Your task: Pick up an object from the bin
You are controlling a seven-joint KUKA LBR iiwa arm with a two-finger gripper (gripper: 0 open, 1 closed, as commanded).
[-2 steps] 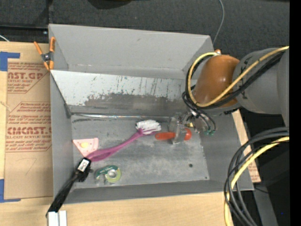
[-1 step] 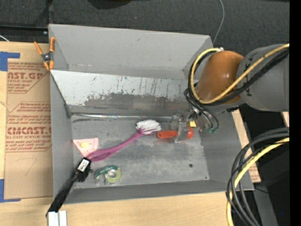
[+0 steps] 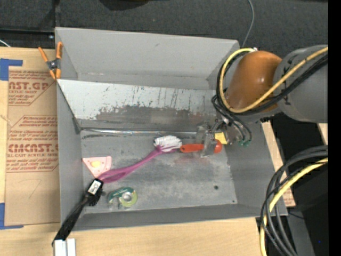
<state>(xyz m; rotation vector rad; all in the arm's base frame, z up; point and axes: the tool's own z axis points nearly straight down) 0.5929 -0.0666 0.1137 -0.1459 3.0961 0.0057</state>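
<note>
Grey bin (image 3: 138,57) holds a pink toothbrush (image 3: 139,163) at centre, an orange piece (image 3: 191,148) at 3 o'clock beside the hand (image 3: 209,143) — hand's grip state cannot be told — and a green ring (image 3: 123,197) and a black brush (image 3: 80,209) at 7.

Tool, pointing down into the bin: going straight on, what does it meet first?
Likely the orange-red piece beside the pink toothbrush, directly under the tool; depth is unclear.

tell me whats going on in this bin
A robot arm reaches into the grey bin from the right. Its claw is down at the right side of the floor, right at a small orange-red thing that lies beside the white head of a pink toothbrush. Whether it has a grip on it cannot be told. A pink triangle, a black brush and a green round thing lie at lower left.
</note>
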